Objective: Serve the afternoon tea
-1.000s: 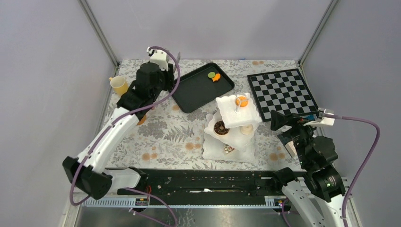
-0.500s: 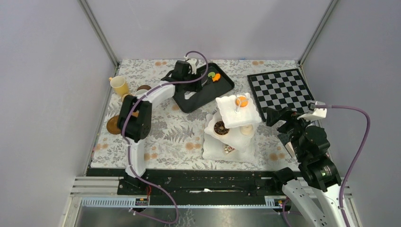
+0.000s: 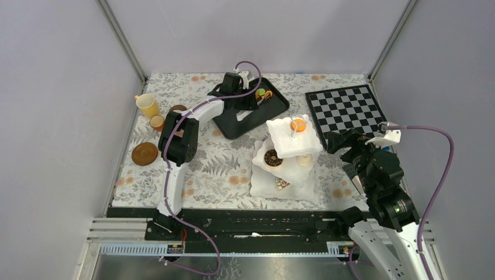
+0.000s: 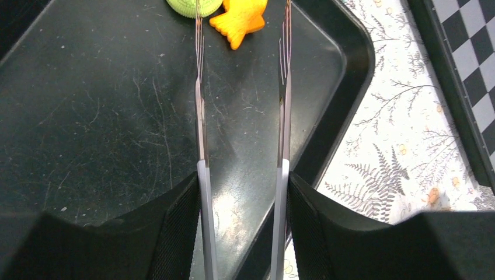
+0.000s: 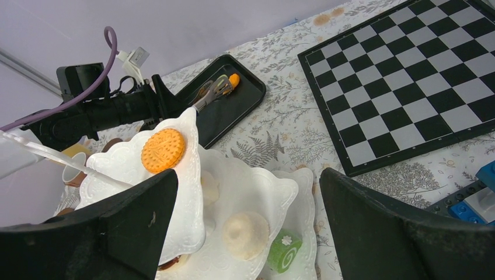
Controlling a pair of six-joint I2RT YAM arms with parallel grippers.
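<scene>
Left end effector (image 4: 242, 182): fingers pressed on the outer sides of the tongs (image 4: 199, 128), clamped on them. The two blades stand apart and run straight ahead over the tray (image 4: 87, 116). At the far end of the blades, an orange cake (image 4: 239, 20) lies between them. The green macaron (image 4: 192, 6) sits under the left blade. The blade tips leave the wrist view, so I cannot tell whether they touch either piece. Both pieces lie flat on the tray floor.

Right end effector (image 5: 248, 178): fingers wide apart, nothing between them. It hangs above the table (image 3: 222, 166). The stand (image 5: 245, 186) is just ahead of it and below, and the chessboard (image 5: 408, 76) is ahead to its right.

On the stand:
- Top tier: a biscuit (image 5: 163, 150).
- Lower tiers: a white cake (image 5: 243, 233) and a green roll (image 5: 283, 245).

The yellow cup (image 3: 146, 105) and the saucer (image 3: 145, 154) are well to the left of the left end effector, both off the tray.
</scene>
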